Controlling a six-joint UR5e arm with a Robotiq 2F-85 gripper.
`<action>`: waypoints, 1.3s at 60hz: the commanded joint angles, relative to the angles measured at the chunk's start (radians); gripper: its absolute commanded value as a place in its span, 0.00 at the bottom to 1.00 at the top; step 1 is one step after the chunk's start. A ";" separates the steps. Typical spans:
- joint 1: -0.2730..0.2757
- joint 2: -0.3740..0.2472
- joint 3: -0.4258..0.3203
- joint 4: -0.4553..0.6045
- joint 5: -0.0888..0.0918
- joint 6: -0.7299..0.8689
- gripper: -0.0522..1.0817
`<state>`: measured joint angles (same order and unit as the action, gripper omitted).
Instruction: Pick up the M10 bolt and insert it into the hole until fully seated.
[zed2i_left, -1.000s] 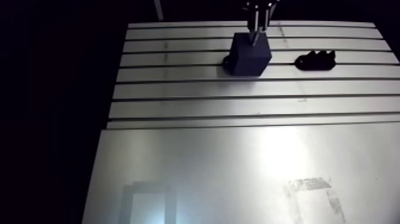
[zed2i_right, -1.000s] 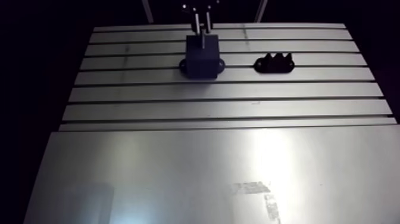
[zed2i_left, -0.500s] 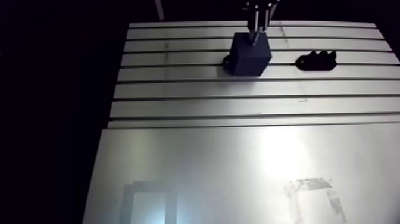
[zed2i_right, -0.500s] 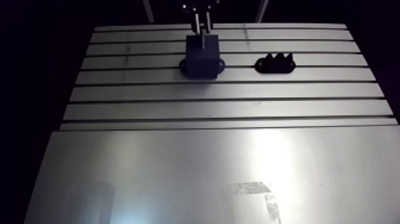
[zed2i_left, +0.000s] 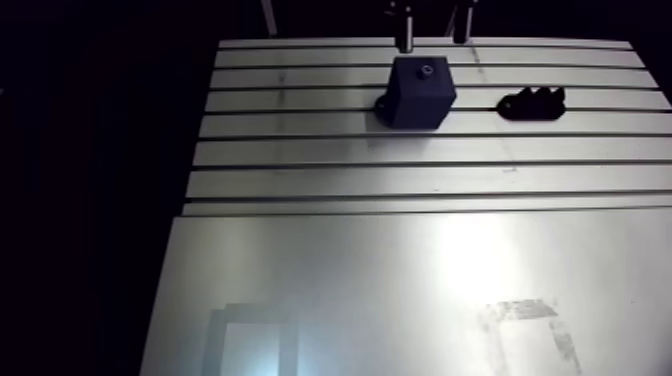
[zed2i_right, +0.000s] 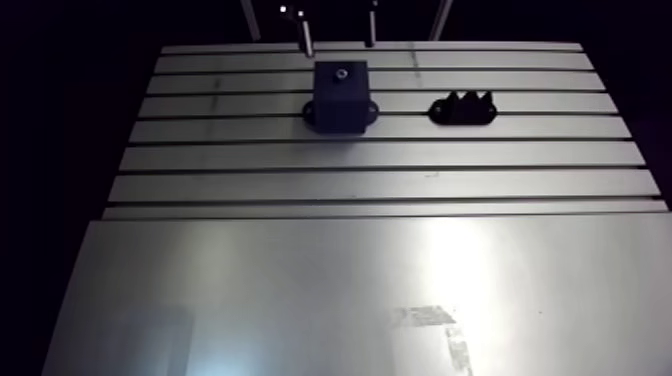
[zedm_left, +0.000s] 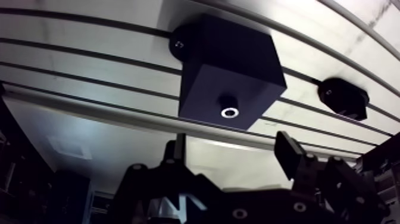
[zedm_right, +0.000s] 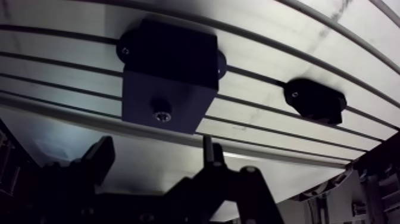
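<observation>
Upper centre: my tool (zed2i_left: 431, 42) hangs spread and empty above the dark cubic block (zed2i_left: 420, 98), silver-headed bolt (zedm_left: 230, 112) seated in its top.

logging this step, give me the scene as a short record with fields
block: black cube-shaped block, on the slotted aluminium table
bolt: silver-headed bolt, in the block's top hole, only the head shows
jaws: open, clear of the block, holding nothing
other: black notched holder, beside the block, apart from it
</observation>
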<state>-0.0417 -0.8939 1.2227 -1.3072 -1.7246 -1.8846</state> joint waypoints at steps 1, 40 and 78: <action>0.000 0.001 -0.004 0.000 0.000 0.000 0.05; -0.010 -0.168 -0.069 0.031 0.026 0.014 0.05; -0.081 -0.427 -0.053 0.040 0.093 0.080 0.05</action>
<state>-0.0773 -1.1438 1.1628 -1.2749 -1.6866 -1.8560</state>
